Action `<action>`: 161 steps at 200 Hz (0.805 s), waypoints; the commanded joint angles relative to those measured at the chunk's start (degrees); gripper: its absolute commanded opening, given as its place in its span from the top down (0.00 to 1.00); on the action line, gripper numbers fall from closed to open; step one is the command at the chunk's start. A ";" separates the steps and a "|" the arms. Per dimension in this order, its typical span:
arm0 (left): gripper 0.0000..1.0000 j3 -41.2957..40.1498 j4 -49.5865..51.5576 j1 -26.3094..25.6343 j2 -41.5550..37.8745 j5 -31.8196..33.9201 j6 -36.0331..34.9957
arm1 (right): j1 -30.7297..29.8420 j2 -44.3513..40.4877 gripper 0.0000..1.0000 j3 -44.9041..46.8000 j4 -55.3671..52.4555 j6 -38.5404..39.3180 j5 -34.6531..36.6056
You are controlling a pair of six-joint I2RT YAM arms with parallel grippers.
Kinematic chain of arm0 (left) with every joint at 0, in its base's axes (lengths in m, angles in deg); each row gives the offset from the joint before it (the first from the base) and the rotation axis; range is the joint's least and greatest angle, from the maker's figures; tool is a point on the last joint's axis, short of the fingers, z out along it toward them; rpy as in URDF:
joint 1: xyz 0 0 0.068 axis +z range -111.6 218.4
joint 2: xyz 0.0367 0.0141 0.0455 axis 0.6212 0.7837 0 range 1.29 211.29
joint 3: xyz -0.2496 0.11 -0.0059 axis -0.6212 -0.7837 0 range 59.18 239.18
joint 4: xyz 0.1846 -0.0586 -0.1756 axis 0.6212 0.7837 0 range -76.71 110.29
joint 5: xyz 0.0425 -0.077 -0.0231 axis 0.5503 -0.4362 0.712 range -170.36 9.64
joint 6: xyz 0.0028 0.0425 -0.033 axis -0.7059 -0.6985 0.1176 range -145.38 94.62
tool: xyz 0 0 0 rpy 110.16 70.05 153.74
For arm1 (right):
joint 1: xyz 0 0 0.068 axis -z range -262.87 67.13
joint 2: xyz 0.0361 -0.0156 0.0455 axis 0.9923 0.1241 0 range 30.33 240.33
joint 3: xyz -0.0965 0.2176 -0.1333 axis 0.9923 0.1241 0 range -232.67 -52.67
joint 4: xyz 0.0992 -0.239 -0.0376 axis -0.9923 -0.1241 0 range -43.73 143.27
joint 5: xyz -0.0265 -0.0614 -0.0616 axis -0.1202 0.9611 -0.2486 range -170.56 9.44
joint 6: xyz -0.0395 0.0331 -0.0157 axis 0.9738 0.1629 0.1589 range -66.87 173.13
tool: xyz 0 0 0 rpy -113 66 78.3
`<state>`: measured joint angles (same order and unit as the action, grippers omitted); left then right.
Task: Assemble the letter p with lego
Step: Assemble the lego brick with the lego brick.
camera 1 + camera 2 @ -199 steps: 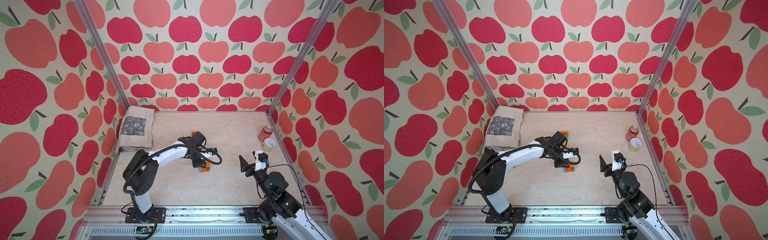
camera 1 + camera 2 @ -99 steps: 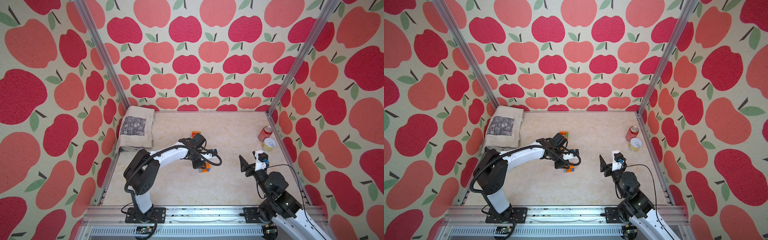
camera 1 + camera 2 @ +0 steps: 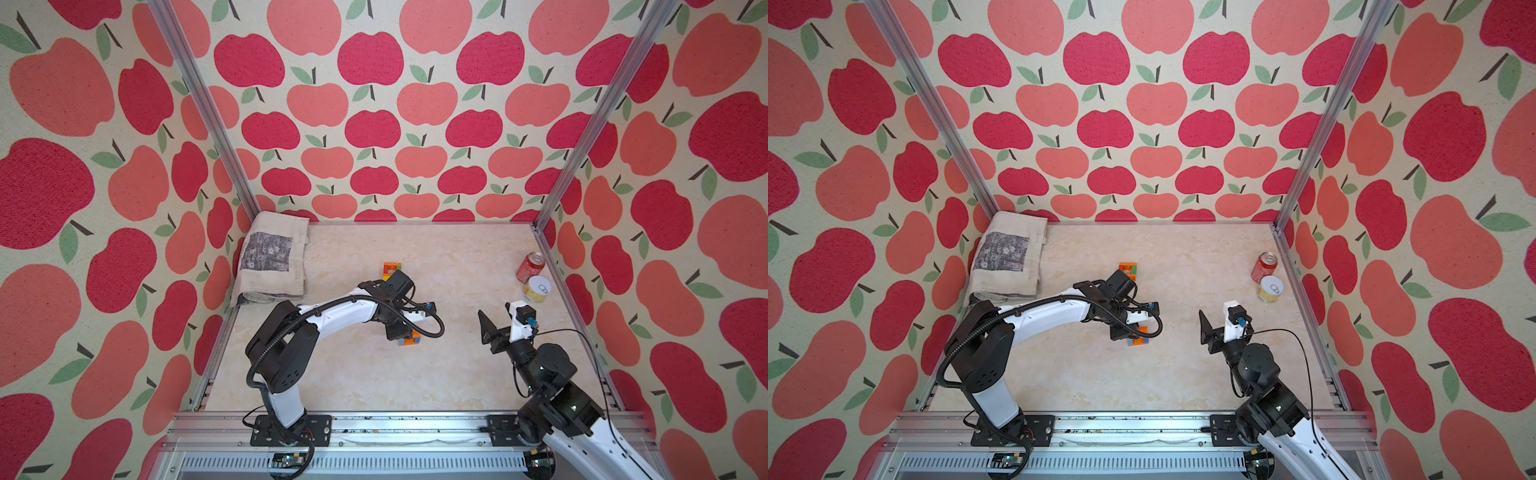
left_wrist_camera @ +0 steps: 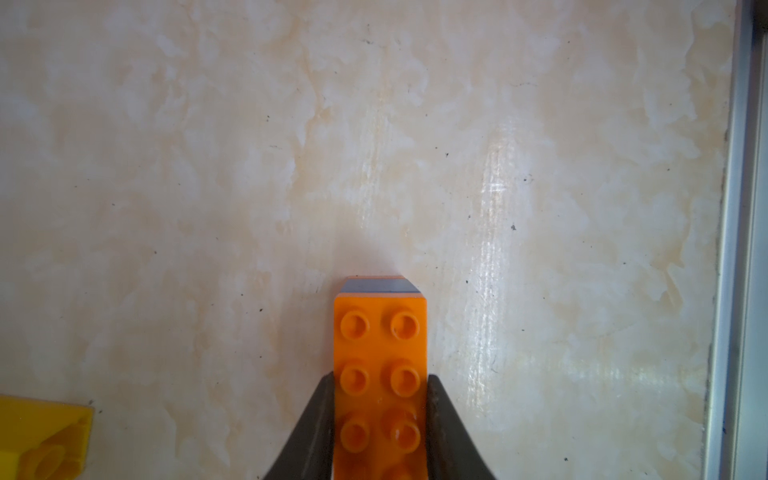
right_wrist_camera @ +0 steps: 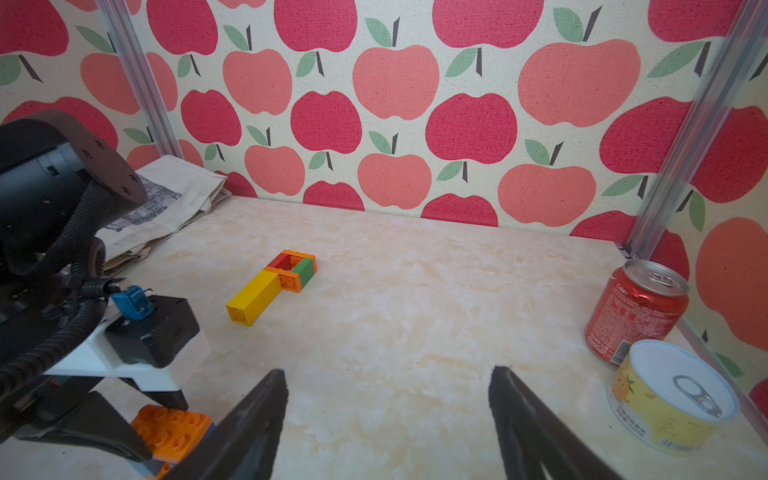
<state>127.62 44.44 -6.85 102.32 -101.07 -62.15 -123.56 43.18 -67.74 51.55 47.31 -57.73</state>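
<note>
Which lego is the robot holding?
The orange brick, pinched by the left gripper. The yellow-red-green piece lies free on the table.

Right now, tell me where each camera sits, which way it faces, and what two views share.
Top views: high over the front rail, looking down on the table; left arm and right arm show.
Left wrist: on the left arm, looking down at the table past the left gripper, shut on the orange brick.
Right wrist: low, facing the back wall over the open right gripper; shows the joined bricks, red can, and the left arm's wrist.
Shared: both wrist views show the orange brick.
</note>
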 commanded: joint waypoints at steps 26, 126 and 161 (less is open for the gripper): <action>0.68 -2.28 0.56 -0.97 1.28 3.57 2.29 | 0.27 0.19 0.20 0.76 1.45 -1.61 -0.80; 0.23 -12.87 -27.60 -2.78 -19.61 7.07 20.86 | 0.32 8.52 0.21 -3.30 2.74 -5.90 -6.89; 0.22 -21.45 -35.35 -0.58 -24.87 11.60 41.58 | 0.25 18.94 0.23 -4.19 7.85 -10.58 -13.94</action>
<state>111.23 17.60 -9.06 78.63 -93.79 -38.66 -123.56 57.36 -70.36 54.15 41.36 -65.51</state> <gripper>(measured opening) 0.776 0.775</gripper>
